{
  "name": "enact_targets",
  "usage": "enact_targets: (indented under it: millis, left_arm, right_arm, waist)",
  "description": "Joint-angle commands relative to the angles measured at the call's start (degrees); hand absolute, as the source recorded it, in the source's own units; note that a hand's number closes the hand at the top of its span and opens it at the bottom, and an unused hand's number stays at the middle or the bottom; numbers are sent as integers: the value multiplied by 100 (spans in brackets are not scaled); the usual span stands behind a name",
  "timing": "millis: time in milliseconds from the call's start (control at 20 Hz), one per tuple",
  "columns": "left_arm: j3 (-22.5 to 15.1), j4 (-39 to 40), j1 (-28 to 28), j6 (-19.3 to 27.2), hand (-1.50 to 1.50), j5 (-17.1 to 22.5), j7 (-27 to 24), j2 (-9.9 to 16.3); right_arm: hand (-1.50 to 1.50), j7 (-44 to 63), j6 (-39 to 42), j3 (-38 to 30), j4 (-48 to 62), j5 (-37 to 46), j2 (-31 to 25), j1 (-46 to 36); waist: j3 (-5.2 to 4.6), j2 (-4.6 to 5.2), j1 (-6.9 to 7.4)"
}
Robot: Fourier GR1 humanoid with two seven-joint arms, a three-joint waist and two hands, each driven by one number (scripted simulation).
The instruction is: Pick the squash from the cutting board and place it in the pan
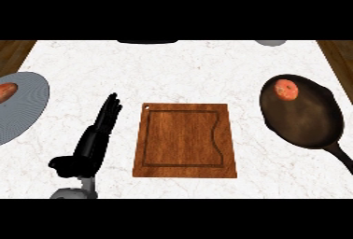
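The squash [286, 89] (small, rounded, judged light, stiff and slippery) lies in the pan [310, 122], far right of the left hand [100, 128], which is held straight-fingered and empty; best taken across its middle.

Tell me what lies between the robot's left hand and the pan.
In the head view, the wooden cutting board lies between the left hand and the pan, nothing on it.
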Motion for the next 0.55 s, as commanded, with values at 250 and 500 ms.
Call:
enact_targets:
  millis: [250, 500]
  left_arm:
    - [36, 318, -168, 29, 0, -114, -174, -107]
    - [114, 97, -440, 133, 0, -87, 293, -158]
  right_arm:
    - [-150, -245, 41, 303, -628, -243, 341, 472]
    - [-150, -511, -299, 379, -686, -197, 91, 569]
  waist:
    - [-5, -7, -32]
    - [-4, -5, -33]
